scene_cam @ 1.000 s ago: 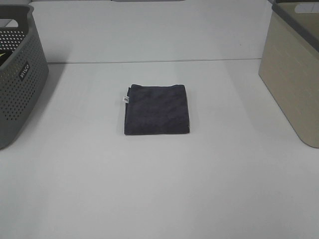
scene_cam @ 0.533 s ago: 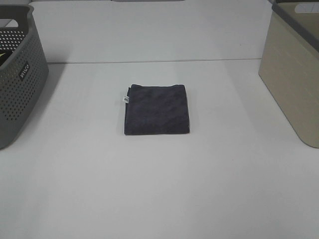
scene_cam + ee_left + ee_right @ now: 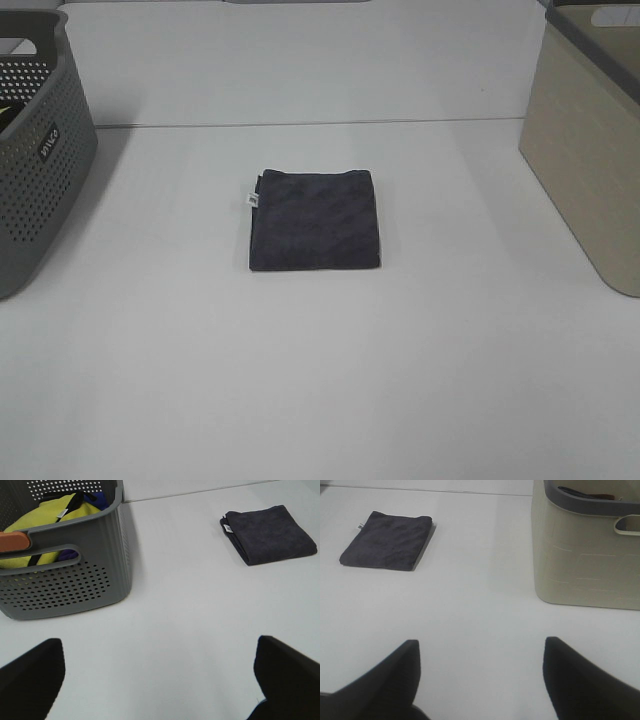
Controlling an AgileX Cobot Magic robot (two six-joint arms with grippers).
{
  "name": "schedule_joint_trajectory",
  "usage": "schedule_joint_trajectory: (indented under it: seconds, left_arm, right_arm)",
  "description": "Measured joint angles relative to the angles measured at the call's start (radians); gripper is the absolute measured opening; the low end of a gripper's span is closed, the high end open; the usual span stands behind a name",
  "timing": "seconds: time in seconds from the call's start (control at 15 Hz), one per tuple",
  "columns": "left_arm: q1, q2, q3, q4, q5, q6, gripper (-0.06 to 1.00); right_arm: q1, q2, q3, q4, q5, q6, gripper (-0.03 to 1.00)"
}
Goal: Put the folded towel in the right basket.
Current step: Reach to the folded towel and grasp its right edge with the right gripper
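A folded dark grey towel with a small white tag lies flat in the middle of the white table. It also shows in the left wrist view and in the right wrist view. The beige right basket stands at the table's right edge, also seen in the right wrist view. Neither gripper shows in the exterior high view. My left gripper is open and empty, well away from the towel. My right gripper is open and empty, between towel and basket but short of both.
A grey perforated basket stands at the table's left edge. The left wrist view shows it holding yellow and blue cloths. A dark item lies inside the beige basket. The table is white.
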Motion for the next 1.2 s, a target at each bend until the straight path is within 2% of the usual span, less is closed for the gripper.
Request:
schedule_joint_trajectory:
  seconds: [0.53,0.6,0.87,1.07,1.2]
  left_arm:
    - [0.0,0.0,0.0,0.0,0.0,0.0,0.98]
    - [0.0,0.0,0.0,0.0,0.0,0.0,0.98]
    - [0.0,0.0,0.0,0.0,0.0,0.0,0.98]
    - [0.0,0.0,0.0,0.0,0.0,0.0,0.98]
    - [0.0,0.0,0.0,0.0,0.0,0.0,0.98]
  right_arm:
    - [0.0,0.0,0.0,0.011,-0.003,0.001,0.66]
    - [0.0,0.032,-0.009,0.037,-0.053,0.019,0.66]
    - [0.0,0.31,-0.087,0.074,-0.265,0.021,0.66]
    - [0.0,0.594,-0.215,0.098,-0.319,0.006,0.66]
    - [0.0,0.793,-0.327,0.131,-0.32,-0.01,0.66]
